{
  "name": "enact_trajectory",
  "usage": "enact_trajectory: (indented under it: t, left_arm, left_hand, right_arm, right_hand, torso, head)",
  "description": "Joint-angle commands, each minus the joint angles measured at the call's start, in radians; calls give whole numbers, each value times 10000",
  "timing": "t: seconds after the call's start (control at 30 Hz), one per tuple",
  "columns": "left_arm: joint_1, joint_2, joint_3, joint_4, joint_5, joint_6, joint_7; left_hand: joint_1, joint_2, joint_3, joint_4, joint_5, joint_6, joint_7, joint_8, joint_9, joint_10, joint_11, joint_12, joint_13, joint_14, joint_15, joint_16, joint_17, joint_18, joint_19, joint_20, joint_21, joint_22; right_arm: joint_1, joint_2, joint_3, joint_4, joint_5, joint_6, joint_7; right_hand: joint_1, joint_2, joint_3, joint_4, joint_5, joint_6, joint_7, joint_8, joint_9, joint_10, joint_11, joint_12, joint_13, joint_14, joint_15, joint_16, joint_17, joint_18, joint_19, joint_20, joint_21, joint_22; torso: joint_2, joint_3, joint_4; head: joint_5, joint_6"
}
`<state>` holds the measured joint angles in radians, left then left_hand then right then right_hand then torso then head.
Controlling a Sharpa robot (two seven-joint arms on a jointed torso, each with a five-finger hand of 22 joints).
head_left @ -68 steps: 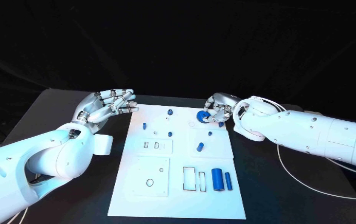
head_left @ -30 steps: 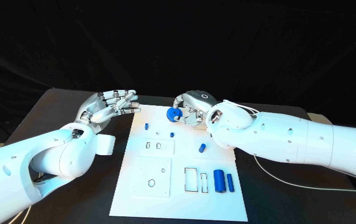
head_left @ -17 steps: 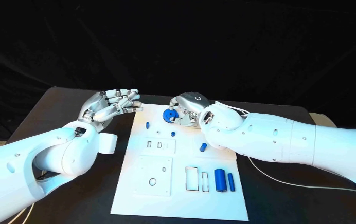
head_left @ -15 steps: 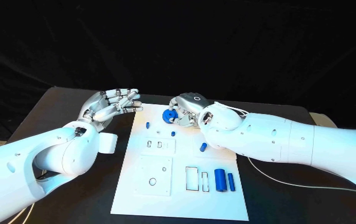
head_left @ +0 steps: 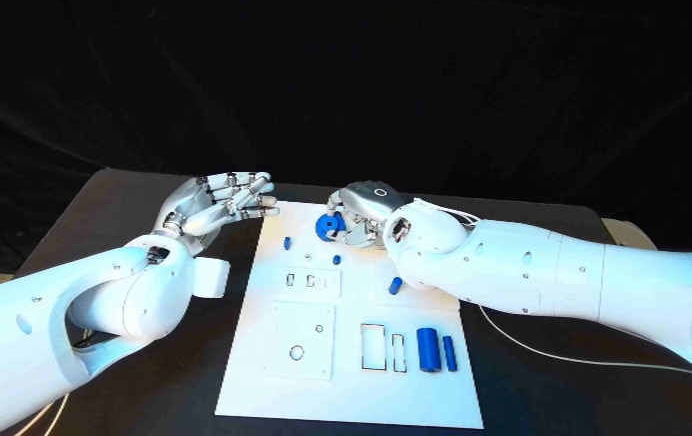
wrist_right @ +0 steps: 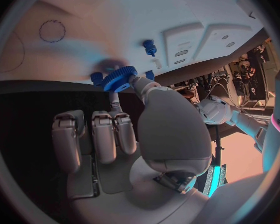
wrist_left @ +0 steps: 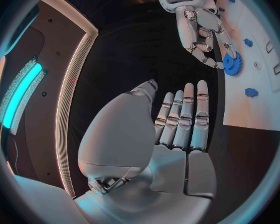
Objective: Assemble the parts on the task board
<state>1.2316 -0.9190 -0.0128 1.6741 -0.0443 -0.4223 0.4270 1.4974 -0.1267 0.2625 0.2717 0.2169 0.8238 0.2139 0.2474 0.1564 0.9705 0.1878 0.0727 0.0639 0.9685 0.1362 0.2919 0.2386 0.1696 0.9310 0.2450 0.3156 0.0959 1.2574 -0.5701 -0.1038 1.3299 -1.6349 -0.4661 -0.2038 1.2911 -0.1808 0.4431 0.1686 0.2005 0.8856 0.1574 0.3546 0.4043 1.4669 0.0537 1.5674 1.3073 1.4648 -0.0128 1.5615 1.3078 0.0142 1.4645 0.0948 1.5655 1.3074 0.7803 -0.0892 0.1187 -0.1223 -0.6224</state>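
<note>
Right robot hand [head_left: 364, 218]: you see it pinch the blue gear [head_left: 330, 224] just over the far end of the task board [head_left: 346, 396].
Left robot hand [head_left: 216, 206]: holds nothing, fingers apart, beside the board.
Around: small blue pegs [head_left: 287, 243] close by; blue cylinder [head_left: 428, 349] near you.
Bench [head_left: 87, 236]: black.

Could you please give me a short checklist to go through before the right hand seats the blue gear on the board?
1. Blue gear held by right hand: ok, pinched at the fingertips.
2. Gear over the task board: ok, near its far edge.
3. Gear lined up with its peg: cannot tell.
4. Left hand clear of the board: ok, beside it, holding nothing.
5. Small blue pegs nearby not knocked: ok, apart from the fingers.
</note>
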Motion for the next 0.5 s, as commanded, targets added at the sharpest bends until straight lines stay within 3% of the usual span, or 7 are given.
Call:
enact_trajectory:
  t: [0.03, 0.13, 0.5]
  left_arm:
    - [11, 13, 9, 15, 9, 180, 49]
    - [11, 12, 9, 14, 9, 182, 48]
    - [11, -26, 9, 9, 8, 169, 48]
  left_hand:
    - [4, -61, 69, -6, -63, -63, 179, -64, -13, -59, -2, -66, 5, -28, 42, -35, 9, 144, 63, -28, -42, -8]
    - [4, -61, 69, -6, -63, -63, 179, -64, -13, -59, -2, -66, 5, -28, 42, -35, 9, 144, 63, -28, -42, -8]
    - [4, -61, 69, -6, -63, -63, 179, -64, -13, -59, -2, -66, 5, -28, 42, -35, 9, 144, 63, -28, -42, -8]
  right_arm:
    - [-66, 10, -50, -133, -143, 447, -110]
    - [-72, 21, -58, -154, -141, 482, -92]
    - [-110, -135, -69, -12, -168, 393, -95]
  right_hand:
    - [-156, -102, 41, 56, -22, 199, -204, -191, -34, 997, 16, -9, 2582, 995, -18, 24, 2303, -142, 1063, -36, 53, 2634]
    - [-361, -261, -45, 120, -117, -90, -66, -492, -105, 902, 140, -106, 2468, 987, 85, 16, 2268, -142, 1063, 39, 53, 2634]
    - [-352, -217, -10, 98, 45, 163, -110, -461, -47, 942, 119, -66, 2516, 989, 90, 19, 2280, -142, 1063, 74, 53, 2634]
  torso:
    - [7, 0, 2]
    - [2, 2, 0]
    - [7, 5, -12]
  head:
    - [0, -7]
    - [5, -29]
    - [7, -41]
